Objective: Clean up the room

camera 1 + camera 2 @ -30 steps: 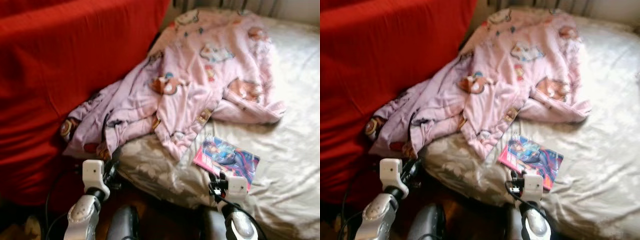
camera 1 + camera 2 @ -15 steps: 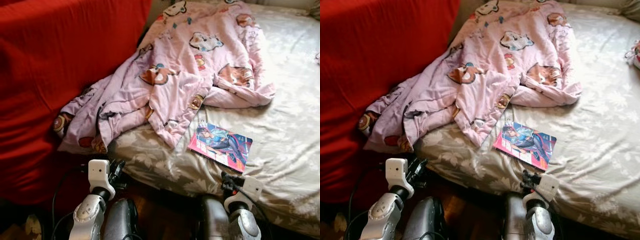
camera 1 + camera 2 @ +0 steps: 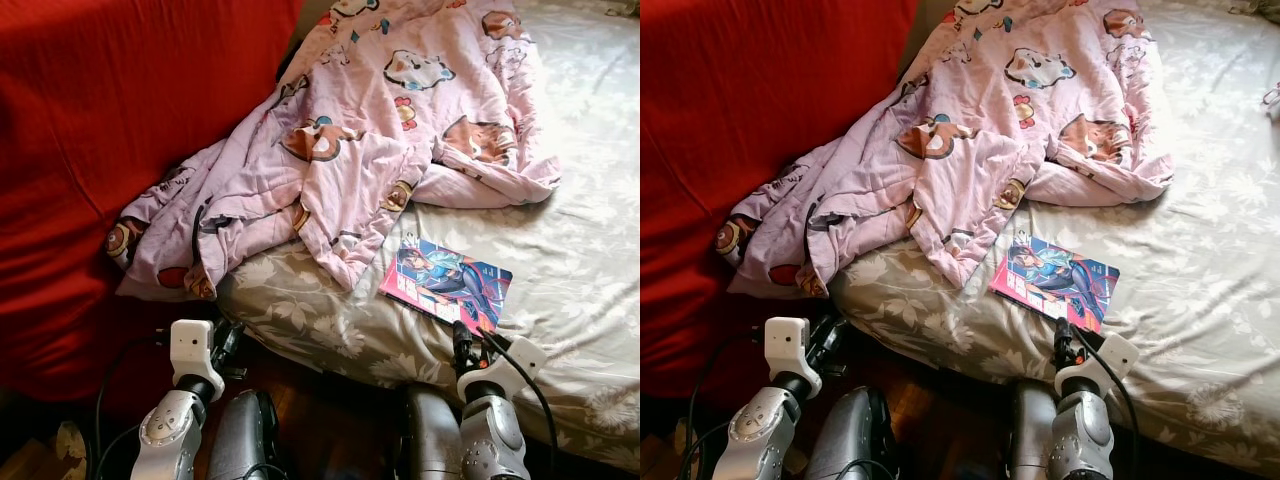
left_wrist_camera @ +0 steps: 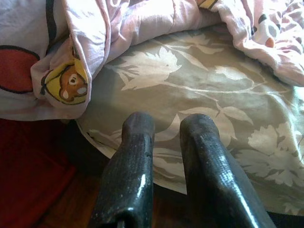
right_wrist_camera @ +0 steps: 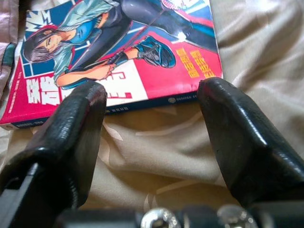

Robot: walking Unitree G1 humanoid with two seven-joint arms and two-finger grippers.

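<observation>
- Your right gripper (image 5: 147,137) has its fingers spread wide, holding nothing, aimed at the near edge of the book (image 5: 118,52); the tips sit just short of it, over bare sheet (image 5: 156,156).
- The book lies flat on the bed (image 3: 590,250), near the front edge of the mattress, its far corner just beside the blanket (image 3: 380,130) hem.
- Your left gripper (image 4: 166,142) has its fingers close together with a narrow gap, empty, low at the mattress edge below the blanket's hanging corner. It looks idle.
- Risk: the book is thin and flat on soft bedding. In my judgement, fingers coming in level may push it away toward the blanket instead of getting round it.
- Risk: pressing down to get under the spine may bunch the sheet into the grip, so cloth lifts along with the book.
- Risk: a cable (image 3: 515,355) loops at the right wrist; it could drag on the mattress edge if you reach further.
- Room: open sheet lies to the right of and beyond the book. The blanket crowds the book's left and far sides.
- Edges: the red cover (image 3: 110,150) walls in the left side; dark floor (image 3: 330,420) lies below the mattress front, between the arms.
</observation>
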